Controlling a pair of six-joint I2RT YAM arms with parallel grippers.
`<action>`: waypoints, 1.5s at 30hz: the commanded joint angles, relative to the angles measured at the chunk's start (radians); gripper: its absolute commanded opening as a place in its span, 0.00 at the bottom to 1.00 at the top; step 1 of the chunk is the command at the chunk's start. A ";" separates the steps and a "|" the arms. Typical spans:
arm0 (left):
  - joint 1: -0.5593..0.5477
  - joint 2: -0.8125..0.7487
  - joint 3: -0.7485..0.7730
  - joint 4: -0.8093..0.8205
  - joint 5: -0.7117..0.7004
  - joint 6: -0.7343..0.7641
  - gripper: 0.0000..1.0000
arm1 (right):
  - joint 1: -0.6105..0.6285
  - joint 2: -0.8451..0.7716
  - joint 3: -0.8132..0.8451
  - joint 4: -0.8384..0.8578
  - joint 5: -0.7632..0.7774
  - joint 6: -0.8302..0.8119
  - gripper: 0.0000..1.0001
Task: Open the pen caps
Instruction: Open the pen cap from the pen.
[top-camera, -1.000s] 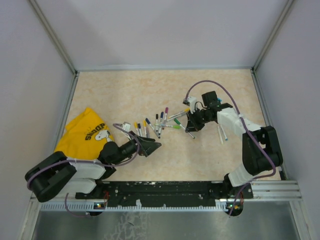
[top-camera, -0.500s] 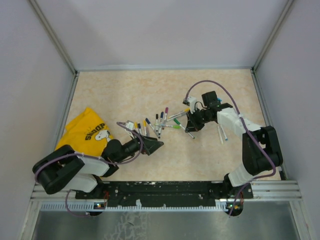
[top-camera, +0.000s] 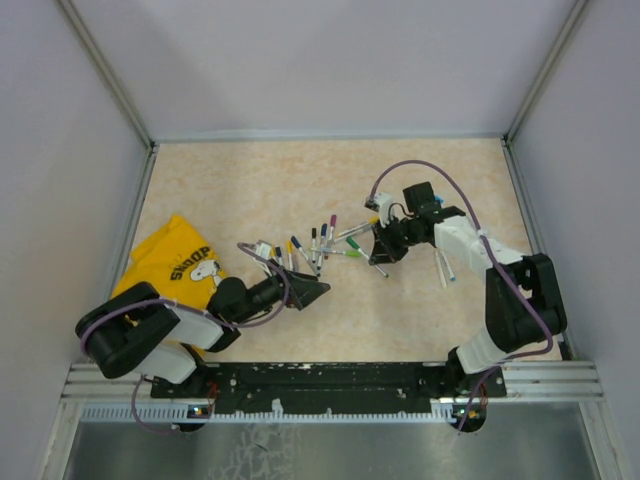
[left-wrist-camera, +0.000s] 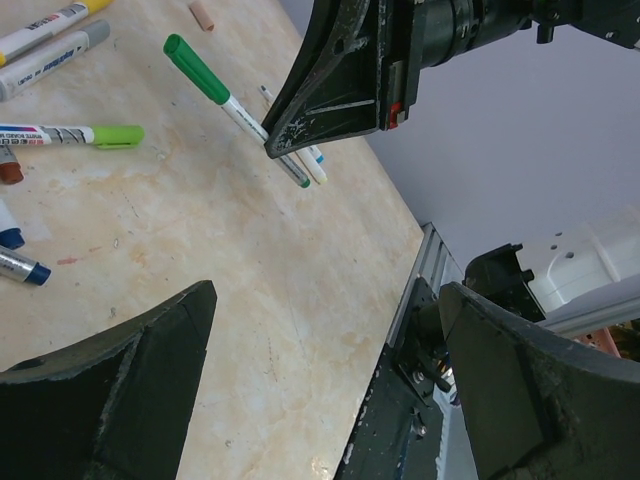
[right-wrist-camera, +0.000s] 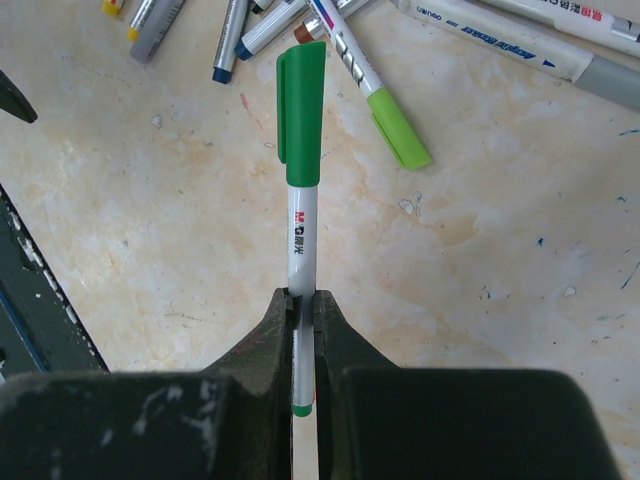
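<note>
Though ink-flecked, tabletop (top-camera: 300, 190) between pale walls (top-camera: 330, 70); left hand (left-wrist-camera: 325, 300) wide, right hand (right-wrist-camera: 303, 298) tight on pen (right-wrist-camera: 302, 230).

Crumpled yellow tee (top-camera: 165, 262) with a cartoon dog print was lying off to the left of the left claw (top-camera: 312, 290), on a beige marbled tabletop (top-camera: 260, 180). Plain grey walls (top-camera: 320, 60) stood well beyond the claw.

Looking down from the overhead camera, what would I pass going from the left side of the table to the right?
yellow cloth → scattered pens → right gripper, shut on a green-capped pen → two loose pens. The open left gripper overlaps the scattered pens' span, so I leave it out.
</note>
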 joint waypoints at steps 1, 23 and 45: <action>0.005 0.026 0.034 0.062 0.014 0.008 0.97 | 0.010 -0.045 0.005 0.013 -0.024 -0.007 0.00; 0.032 0.167 0.144 0.100 0.018 -0.013 0.96 | 0.015 -0.073 -0.002 0.033 -0.048 0.002 0.00; 0.035 0.423 0.424 0.084 -0.208 -0.112 0.93 | 0.015 -0.108 -0.013 0.047 -0.105 0.003 0.00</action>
